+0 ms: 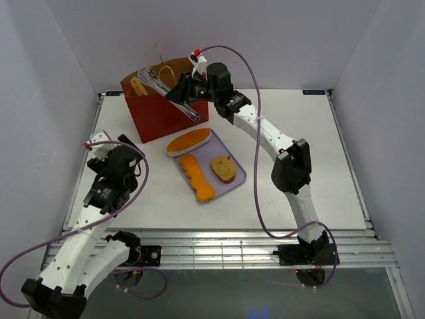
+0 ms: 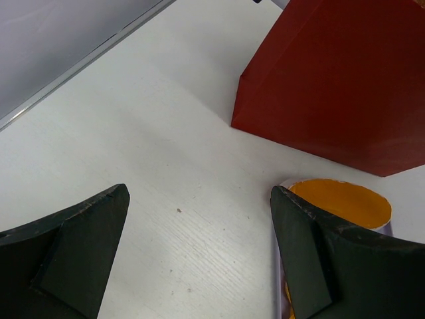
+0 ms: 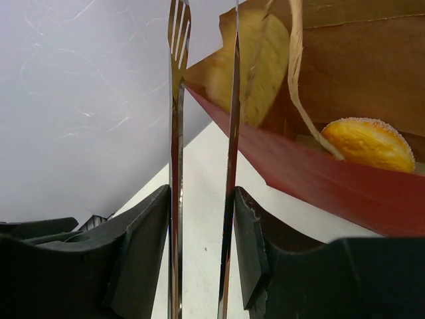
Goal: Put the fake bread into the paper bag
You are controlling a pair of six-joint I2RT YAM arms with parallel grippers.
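The red paper bag (image 1: 156, 113) stands upright at the back left. My right gripper (image 1: 189, 90) is at its open top, shut on the metal tongs (image 1: 163, 90). The tong arms (image 3: 174, 166) stand slightly apart, with nothing between their tips. Inside the paper bag (image 3: 332, 179) lies a sugared golden bun (image 3: 368, 143), and a pale yellow piece (image 3: 259, 63) is just dropping in. On the lavender tray (image 1: 236, 186) rest an orange loaf (image 1: 188, 141), a wavy orange piece (image 1: 197, 177) and a brown-crusted slice (image 1: 223, 168). My left gripper (image 1: 123, 156) hangs open and empty left of the tray.
In the left wrist view, the open left gripper (image 2: 199, 226) hovers over bare white table, with the bag's red wall (image 2: 339, 80) ahead and the loaf's end (image 2: 342, 203) by the right finger. Grey walls enclose the table on three sides.
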